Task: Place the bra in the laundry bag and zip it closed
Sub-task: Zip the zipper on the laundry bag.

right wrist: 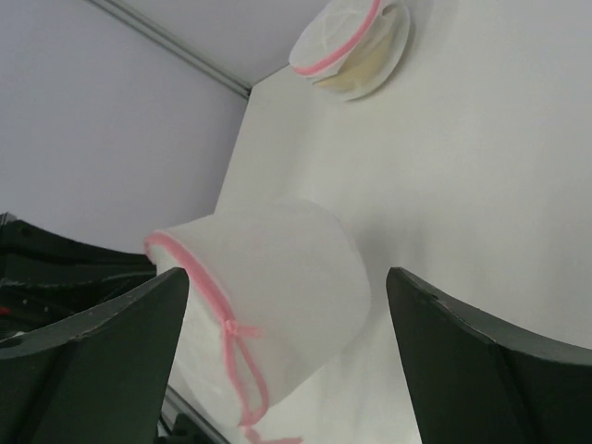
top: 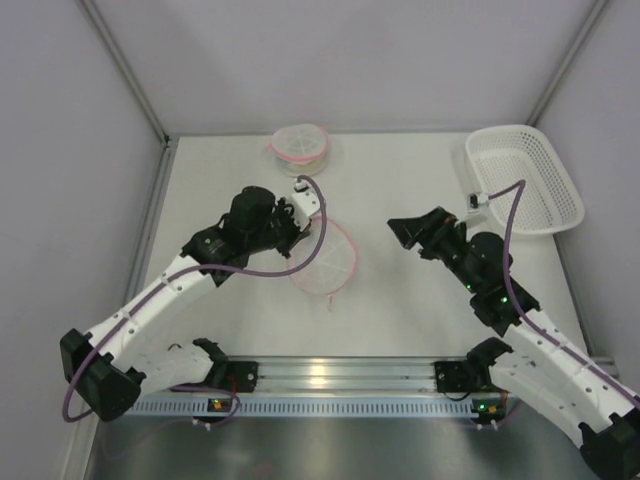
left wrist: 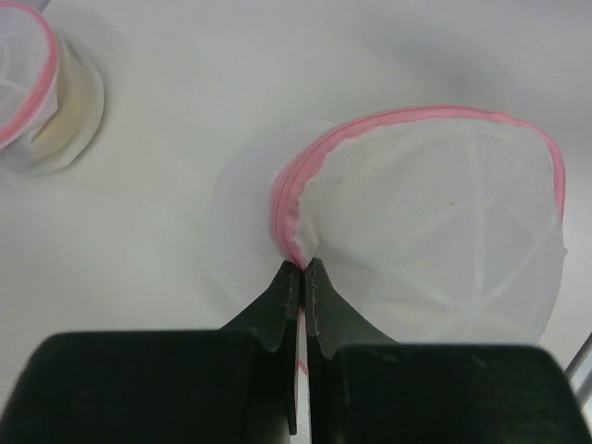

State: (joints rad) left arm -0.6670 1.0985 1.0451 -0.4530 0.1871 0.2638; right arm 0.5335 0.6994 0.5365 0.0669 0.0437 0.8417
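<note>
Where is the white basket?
In the top view, the white basket sits at the table's far right corner, level with the round mesh bag at the back.

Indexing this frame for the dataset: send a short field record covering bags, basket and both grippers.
near bag: white mesh, pink zip, mid-table
far bag: same kind, at the far edge
cream item: inside the far bag, too unclear to name
basket: white, far right corner
left gripper: shut on the near bag's pink zip edge
right gripper: open, facing the near bag, not touching it
zip state: cannot tell on either bag
</note>
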